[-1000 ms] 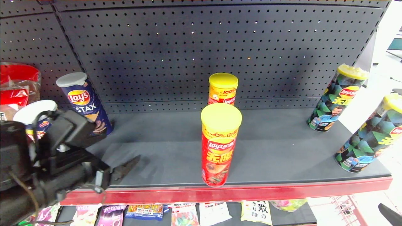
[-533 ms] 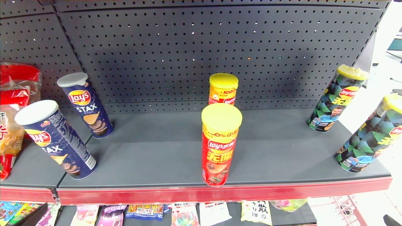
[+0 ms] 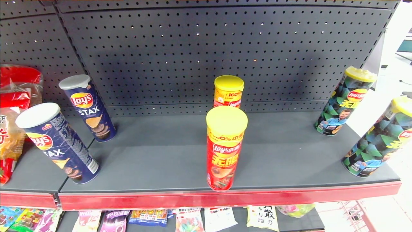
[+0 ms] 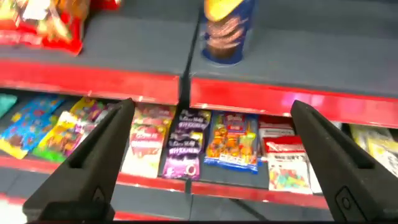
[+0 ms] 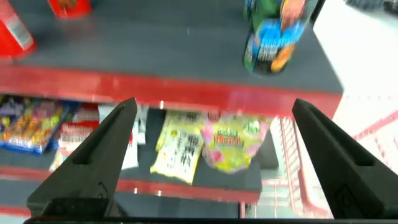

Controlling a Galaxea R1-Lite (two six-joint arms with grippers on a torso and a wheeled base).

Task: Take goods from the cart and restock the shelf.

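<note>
Your left claw (image 4: 212, 104) and right claw (image 5: 214, 102) both gape empty before the shelf (image 3: 161, 158). Six cans (image 3: 87, 109) stand on it, a red can (image 3: 225, 148) at the front edge; the gaps suggest restocking is only partway.

I'm facing a dark grey perforated metal back panel (image 3: 199, 54), with pinpoints of light showing through some holes, above a dark grey shelf with a red front edge (image 3: 161, 161). Off right, pale floor (image 3: 397, 58) lies brightly lit.
</note>
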